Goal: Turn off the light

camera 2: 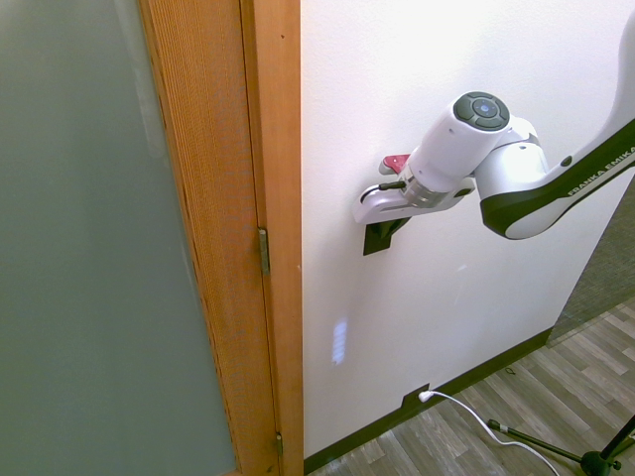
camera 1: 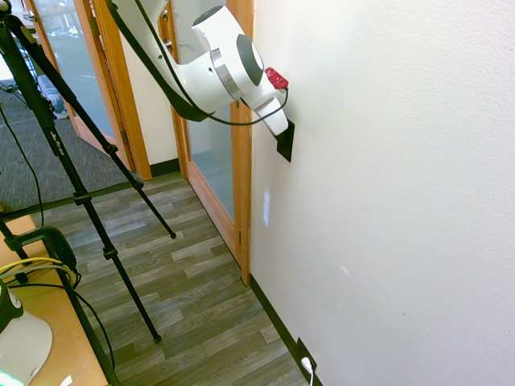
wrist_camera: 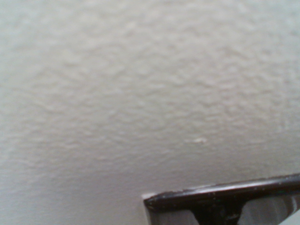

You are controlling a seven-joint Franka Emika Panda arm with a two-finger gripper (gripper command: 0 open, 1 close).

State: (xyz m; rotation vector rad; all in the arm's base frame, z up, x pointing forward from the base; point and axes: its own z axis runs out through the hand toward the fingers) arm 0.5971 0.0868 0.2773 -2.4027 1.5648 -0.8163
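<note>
The switch [camera 2: 377,239] is on the wall [camera 1: 386,193], beside the door frame [camera 2: 281,238]. Just in front of the switch is the hand [camera 2: 389,227], its fingers pressed together; whether they touch it, I cannot tell. Below the switch, near the floor [camera 1: 173,281], is the outlet [camera 2: 415,396] with a white plug [camera 2: 427,396] in it. The arm [camera 2: 536,188] reaches the switch from the side away from the door frame.

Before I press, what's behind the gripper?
Behind the gripper, the black switch plate on the wall. Its lower part shows; its upper part is covered, so I can't see the switch's position.
</note>
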